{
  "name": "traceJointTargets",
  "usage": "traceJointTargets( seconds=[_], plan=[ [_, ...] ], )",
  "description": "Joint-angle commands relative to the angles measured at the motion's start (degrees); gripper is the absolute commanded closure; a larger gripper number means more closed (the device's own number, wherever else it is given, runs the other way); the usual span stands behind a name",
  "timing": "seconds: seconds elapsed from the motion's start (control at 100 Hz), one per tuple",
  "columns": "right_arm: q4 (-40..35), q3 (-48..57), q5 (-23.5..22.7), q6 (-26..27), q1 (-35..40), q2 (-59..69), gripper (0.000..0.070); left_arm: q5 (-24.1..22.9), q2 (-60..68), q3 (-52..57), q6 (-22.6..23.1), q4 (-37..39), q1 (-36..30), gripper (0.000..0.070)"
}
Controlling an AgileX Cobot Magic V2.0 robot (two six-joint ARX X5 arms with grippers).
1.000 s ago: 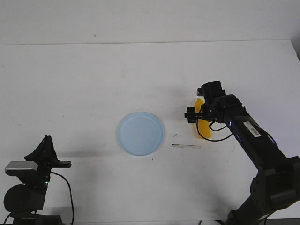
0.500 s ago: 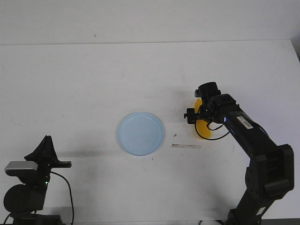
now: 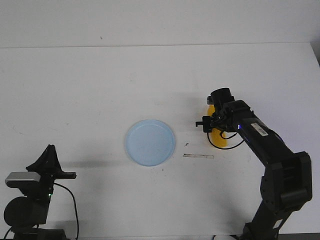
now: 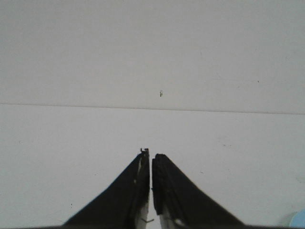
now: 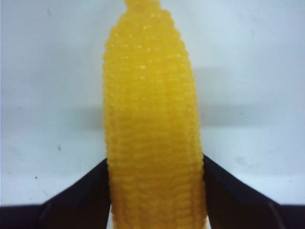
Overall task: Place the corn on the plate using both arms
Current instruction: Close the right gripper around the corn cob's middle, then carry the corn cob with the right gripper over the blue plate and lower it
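Corn cob (image 5: 153, 124): bright yellow, kernel rows regular, tapered tip; lies on white surface (image 3: 90, 85), right of pale blue plate (image 3: 150, 142), apart. Right tool (image 3: 214, 126) clamped on cob. Left tool (image 4: 151, 164) closed, holds nothing. No legible markings.

My front camera sits high above my base and looks forward and down over the flat white table (image 3: 100, 75), taking in both of my black arms and the round pale blue plastic plate (image 3: 150, 142) between them from well back. The camera on my left wrist looks low and level along my closed black left pincer (image 4: 151, 160) across bare tabletop to the table's far edge, with a sliver of the plate's rim at its corner (image 4: 299, 220). The camera on my right wrist sits very near, looking along my black right pincer (image 5: 156, 176), the bright yellow corn cob (image 5: 151, 119) filling its middle; the front camera shares that cob (image 3: 218, 138).
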Motion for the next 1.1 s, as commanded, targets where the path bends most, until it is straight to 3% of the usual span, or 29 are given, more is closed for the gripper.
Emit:
traceJointTargets(
  seconds=[0.0,0.12,0.34,0.43,0.71,1.09],
  plan=[
    [-0.1,1.5,0.1,0.2,0.3,0.2,0.0451,-0.2,-0.1,0.6,0.5,0.8,0.0,0.0699],
    [-0.3,3.3,-2.2,0.2,1.6,-1.9,0.0452,-0.2,-0.1,0.6,0.5,0.8,0.0,0.0698],
    [0.9,4.0,-20.8,0.2,6.7,-3.1,0.0452,-0.2,-0.1,0.6,0.5,0.8,0.0,0.0698],
    [3.2,4.0,-25.4,0.5,9.9,-2.5,0.0452,-0.2,-0.1,0.6,0.5,0.8,0.0,0.0699],
    [9.3,4.0,-26.4,5.3,18.9,0.5,0.0451,-0.2,-0.1,0.6,0.5,0.8,0.0,0.0698],
    [11.8,4.0,-26.3,7.4,23.4,4.8,0.0449,-0.2,-0.1,0.6,0.5,0.8,0.0,0.0698]
  ],
)
